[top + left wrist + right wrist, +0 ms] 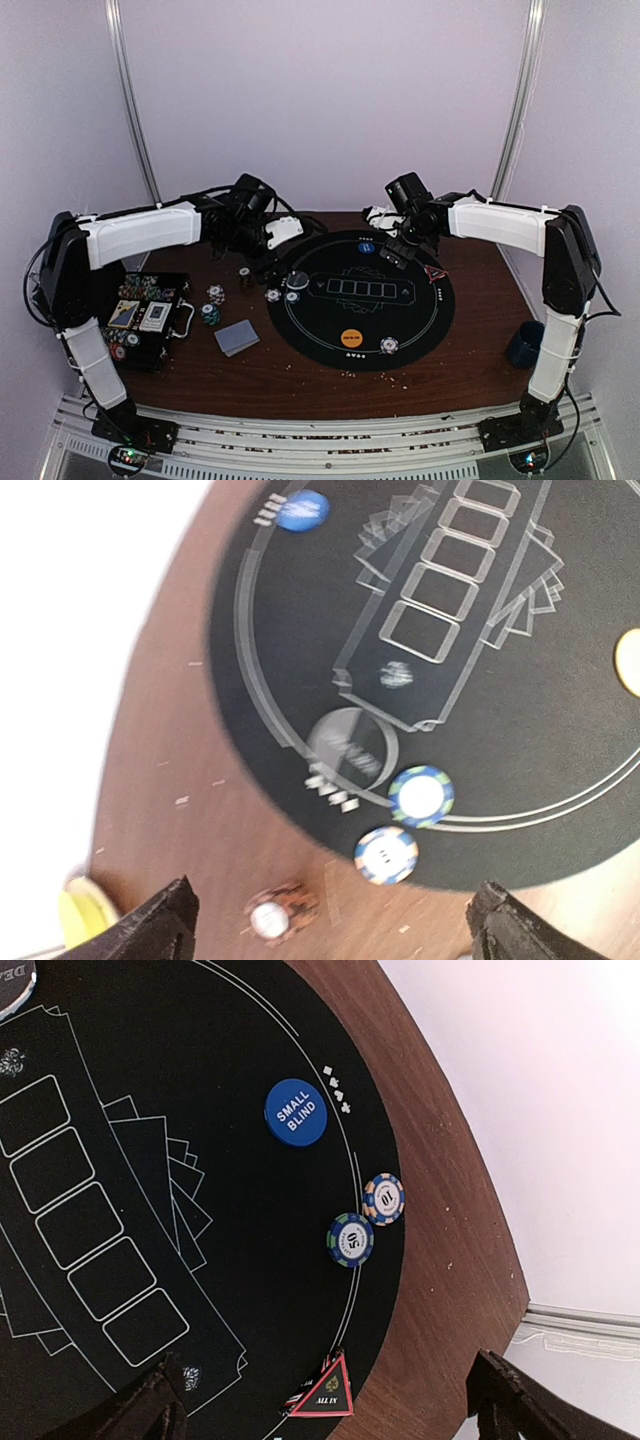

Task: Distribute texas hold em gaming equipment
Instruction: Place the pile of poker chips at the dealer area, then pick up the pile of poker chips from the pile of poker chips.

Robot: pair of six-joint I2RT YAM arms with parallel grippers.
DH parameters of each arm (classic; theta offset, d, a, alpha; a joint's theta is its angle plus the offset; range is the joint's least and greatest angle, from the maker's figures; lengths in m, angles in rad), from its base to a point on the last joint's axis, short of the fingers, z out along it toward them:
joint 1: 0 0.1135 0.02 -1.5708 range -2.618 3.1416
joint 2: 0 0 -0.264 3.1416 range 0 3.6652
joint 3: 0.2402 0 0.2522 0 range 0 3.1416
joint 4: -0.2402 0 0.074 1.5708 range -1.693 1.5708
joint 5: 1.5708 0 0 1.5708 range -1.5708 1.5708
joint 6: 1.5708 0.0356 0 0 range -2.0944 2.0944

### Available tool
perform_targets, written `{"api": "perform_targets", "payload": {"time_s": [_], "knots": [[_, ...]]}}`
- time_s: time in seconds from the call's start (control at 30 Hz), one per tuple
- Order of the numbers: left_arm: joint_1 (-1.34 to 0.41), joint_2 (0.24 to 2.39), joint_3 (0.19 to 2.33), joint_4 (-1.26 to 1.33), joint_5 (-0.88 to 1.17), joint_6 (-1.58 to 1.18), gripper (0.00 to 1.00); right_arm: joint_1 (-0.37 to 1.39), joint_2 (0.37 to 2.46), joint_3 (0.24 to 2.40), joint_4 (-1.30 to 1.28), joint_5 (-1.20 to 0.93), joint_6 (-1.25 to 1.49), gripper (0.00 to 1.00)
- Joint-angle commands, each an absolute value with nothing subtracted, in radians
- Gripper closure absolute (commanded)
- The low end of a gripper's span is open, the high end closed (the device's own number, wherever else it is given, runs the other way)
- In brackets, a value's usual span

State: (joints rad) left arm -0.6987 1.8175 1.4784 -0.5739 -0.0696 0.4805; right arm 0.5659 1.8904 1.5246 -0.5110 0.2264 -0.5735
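Left wrist | left hand spread | chip, perhaps brown, off mat

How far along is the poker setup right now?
Done: the blue button, orange button and several chips sit on the mat. In hand: nothing; left gripper and right gripper are open. Left: the card deck and loose chips lie off the mat.

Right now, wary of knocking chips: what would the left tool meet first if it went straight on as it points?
Probably the brownish chip on the table, centred before the open left tool; depth unclear.
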Motion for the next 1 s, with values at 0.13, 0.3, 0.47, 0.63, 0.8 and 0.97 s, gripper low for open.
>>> {"api": "perform_targets", "payload": {"time_s": [0.13,0.3,0.47,0.63,0.8,0.97], "knots": [[-0.499,1.626,1.379,-0.577,0.014,0.434,0.02,0.576,1.841,1.519,-0.501,0.218,-0.555,0.00],[-0.358,1.570,1.303,-0.651,0.114,0.394,0.02,0.589,1.842,1.522,-0.505,0.232,-0.560,0.00],[-0.283,1.508,1.159,-0.640,0.222,0.399,0.02,0.595,1.835,1.522,-0.506,0.239,-0.560,0.00],[-0.271,1.486,1.066,-0.650,0.280,0.436,0.02,0.599,1.839,1.519,-0.501,0.243,-0.561,0.00],[-0.267,1.461,1.008,-0.635,0.276,0.462,0.02,0.609,1.849,1.513,-0.493,0.261,-0.567,0.00],[-0.256,1.496,0.997,-0.625,0.237,0.457,0.02,0.617,1.854,1.509,-0.492,0.271,-0.571,0.00]]}}
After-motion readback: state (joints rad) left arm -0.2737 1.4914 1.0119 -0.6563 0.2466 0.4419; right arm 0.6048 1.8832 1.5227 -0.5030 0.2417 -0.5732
